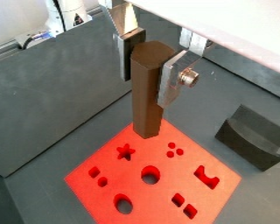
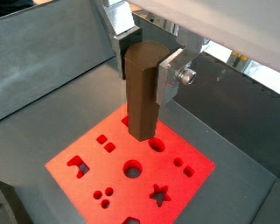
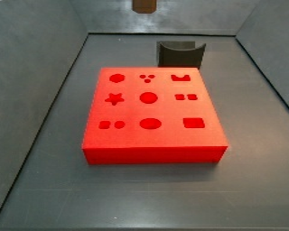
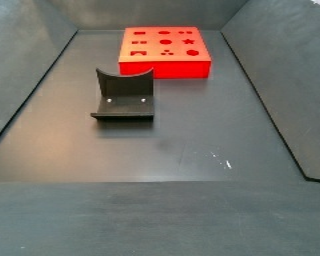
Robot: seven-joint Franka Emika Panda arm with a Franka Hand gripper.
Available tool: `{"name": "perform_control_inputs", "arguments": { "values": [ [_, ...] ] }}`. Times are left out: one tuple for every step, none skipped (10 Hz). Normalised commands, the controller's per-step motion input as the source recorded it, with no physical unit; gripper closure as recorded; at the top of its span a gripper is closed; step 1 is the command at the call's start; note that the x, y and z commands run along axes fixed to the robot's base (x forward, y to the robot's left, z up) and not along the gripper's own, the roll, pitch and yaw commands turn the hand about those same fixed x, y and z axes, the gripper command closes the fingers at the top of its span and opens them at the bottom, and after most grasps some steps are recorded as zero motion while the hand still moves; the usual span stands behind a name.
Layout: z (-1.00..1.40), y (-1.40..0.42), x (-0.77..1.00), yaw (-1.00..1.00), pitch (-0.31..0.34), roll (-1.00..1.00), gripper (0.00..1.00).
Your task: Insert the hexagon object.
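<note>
My gripper (image 1: 150, 72) is shut on the hexagon object (image 1: 149, 96), a long brown peg held upright between the silver fingers (image 1: 173, 80). It hangs above the red block (image 1: 166, 175) with shaped holes, its lower end clear of the top face. Both wrist views show this; the peg (image 2: 140, 92), gripper (image 2: 143, 74) and block (image 2: 108, 157) show again there. In a side view only the peg's lower tip (image 3: 144, 5) shows, high above the block's (image 3: 153, 117) far side. The gripper is out of frame in both side views.
A dark grey curved holder (image 3: 180, 52) stands on the floor beside the red block; it also shows in a side view (image 4: 123, 97) and a wrist view (image 1: 254, 136). Grey walls (image 3: 51, 81) slope up around the floor. The block lies at the far end (image 4: 166, 50).
</note>
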Motion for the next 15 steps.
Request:
{"name": "perform_control_inputs", "arguments": {
  "values": [
    [-0.20, 0.45, 0.00, 0.00, 0.000, 0.01, 1.00],
    [-0.48, 0.78, -0.17, 0.00, -0.086, 0.00, 1.00],
    [-0.53, 0.95, -0.31, 0.00, -0.163, -0.05, 1.00],
    [-0.53, 0.85, -0.38, 0.13, -0.210, -0.07, 1.00],
    [-0.55, 0.80, -0.39, 0.25, -0.239, -0.07, 1.00],
    [-0.66, 0.78, -0.51, 0.15, -0.284, -0.05, 1.00],
    [-0.59, 0.59, -0.53, 0.12, -0.327, -0.09, 1.00],
    [-0.47, 0.21, -0.13, 0.32, -0.340, -0.14, 1.00],
    [-0.40, -0.03, 0.01, 0.50, -0.211, -0.06, 1.00],
    [-0.21, -0.32, 0.06, 0.61, -0.084, 0.00, 1.00],
    [-0.18, -0.39, 0.10, 0.65, -0.020, 0.04, 1.00],
    [-0.23, -0.30, 0.01, 0.69, -0.034, 0.06, 1.00],
    [-0.19, -0.27, 0.03, 0.61, -0.034, 0.00, 1.00],
    [-0.33, 0.00, 0.00, 0.40, -0.043, 0.03, 1.00],
    [-0.40, 0.07, 0.00, 0.42, -0.060, 0.06, 1.00]
  ]
}}
